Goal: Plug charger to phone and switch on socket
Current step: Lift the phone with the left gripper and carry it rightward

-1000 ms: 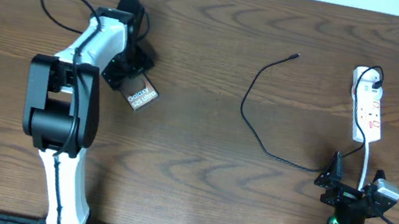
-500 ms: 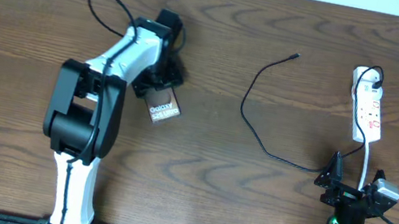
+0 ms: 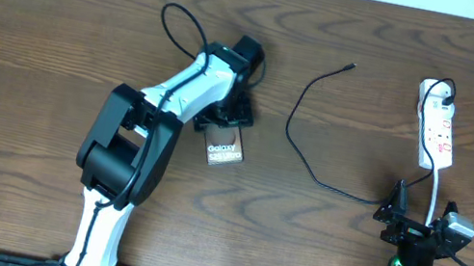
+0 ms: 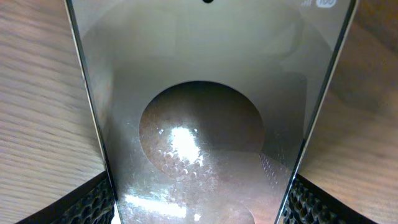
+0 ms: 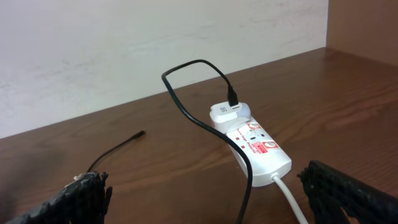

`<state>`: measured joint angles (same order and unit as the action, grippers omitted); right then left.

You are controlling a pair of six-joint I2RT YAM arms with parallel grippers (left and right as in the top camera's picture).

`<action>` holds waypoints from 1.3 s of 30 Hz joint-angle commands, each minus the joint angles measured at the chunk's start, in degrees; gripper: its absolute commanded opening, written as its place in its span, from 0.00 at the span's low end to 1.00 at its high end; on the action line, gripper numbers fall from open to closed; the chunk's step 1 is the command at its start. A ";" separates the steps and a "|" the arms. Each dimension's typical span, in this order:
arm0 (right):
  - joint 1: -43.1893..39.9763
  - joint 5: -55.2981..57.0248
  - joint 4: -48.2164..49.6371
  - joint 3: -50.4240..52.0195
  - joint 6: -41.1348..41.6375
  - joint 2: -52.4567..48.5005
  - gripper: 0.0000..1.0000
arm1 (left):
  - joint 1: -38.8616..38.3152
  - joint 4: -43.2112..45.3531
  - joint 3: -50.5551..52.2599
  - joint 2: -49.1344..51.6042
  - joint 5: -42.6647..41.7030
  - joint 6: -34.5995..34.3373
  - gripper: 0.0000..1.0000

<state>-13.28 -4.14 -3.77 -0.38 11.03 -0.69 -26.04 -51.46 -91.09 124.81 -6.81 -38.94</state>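
The phone (image 3: 224, 148), silver-grey with white Galaxy lettering, is left of the table's middle, and my left gripper (image 3: 222, 123) is shut on its upper end. In the left wrist view the phone (image 4: 205, 106) fills the frame between both black fingers (image 4: 87, 205). The charger (image 3: 294, 129) is a thin black cable curving across the table, its connector tip (image 3: 351, 67) lying free at the back. It runs to a white adapter in the socket (image 3: 438, 129). My right gripper (image 3: 418, 214) stands open just in front of the socket (image 5: 258, 146), nothing between its fingers (image 5: 348, 193).
The socket's white cord (image 3: 438, 193) runs toward the right arm's base. A light wall (image 5: 124, 50) rises behind the table's back edge. Bare wooden tabletop (image 3: 332, 258) lies between the two arms.
My left arm has swung to the right across the table with the phone in its grip, toward the black cable. The right arm, cable and socket have not moved.
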 commanded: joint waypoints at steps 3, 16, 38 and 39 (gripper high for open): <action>0.20 -0.33 -0.22 0.04 -0.83 0.37 0.99 | -1.38 -0.09 1.92 0.66 -9.51 -0.31 0.58; 0.20 -0.33 -0.22 0.04 -0.83 0.37 0.99 | -1.25 0.33 0.35 0.66 -20.83 0.07 0.58; 0.20 -0.33 -0.22 0.04 -0.83 0.37 0.99 | -1.31 1.77 1.05 0.66 13.03 1.44 0.59; 0.20 -0.33 -0.22 0.04 -0.83 0.37 0.99 | -1.31 2.16 1.44 0.66 13.55 1.44 0.59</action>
<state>-13.28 -4.14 -3.77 -0.38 11.03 -0.69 -28.21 -50.37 -91.26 124.66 -5.54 -38.68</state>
